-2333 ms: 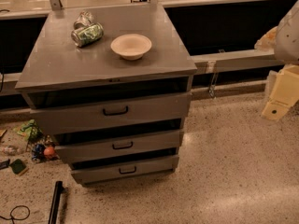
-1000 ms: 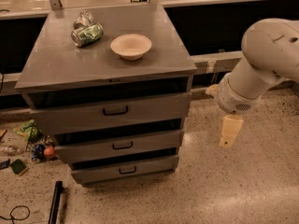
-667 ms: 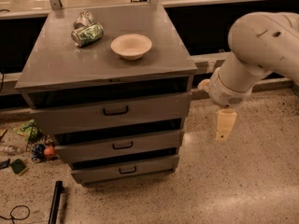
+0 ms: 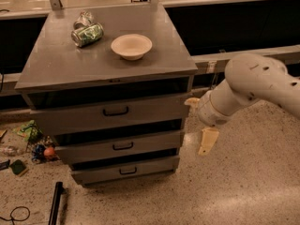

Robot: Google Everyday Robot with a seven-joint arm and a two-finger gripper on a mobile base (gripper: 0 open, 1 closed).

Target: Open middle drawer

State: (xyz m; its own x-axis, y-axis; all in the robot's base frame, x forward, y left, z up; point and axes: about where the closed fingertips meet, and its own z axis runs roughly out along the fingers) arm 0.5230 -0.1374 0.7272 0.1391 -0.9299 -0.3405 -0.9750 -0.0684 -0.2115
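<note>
A grey cabinet (image 4: 65,74) holds three stacked drawers. The middle drawer (image 4: 154,143) is a wide grey panel with a small black bar handle (image 4: 123,146). It sits between the top drawer (image 4: 70,118) and the bottom drawer (image 4: 154,167), and no tray shows. My gripper (image 4: 200,122) hangs at the end of the white arm (image 4: 255,86), just right of the cabinet's right front corner at middle drawer height. Its cream fingers (image 4: 207,141) are spread apart and hold nothing. It touches no handle.
A white bowl (image 4: 131,46) and crushed green cans (image 4: 87,32) lie on the cabinet top. Litter (image 4: 28,142) lies on the floor to the left. A black stick (image 4: 56,203) lies at the front left. A low rail (image 4: 281,55) runs behind the arm.
My arm has swung in from the right edge toward the cabinet, and the gripper has come left and closer to its right front corner. The drawers have not moved.
</note>
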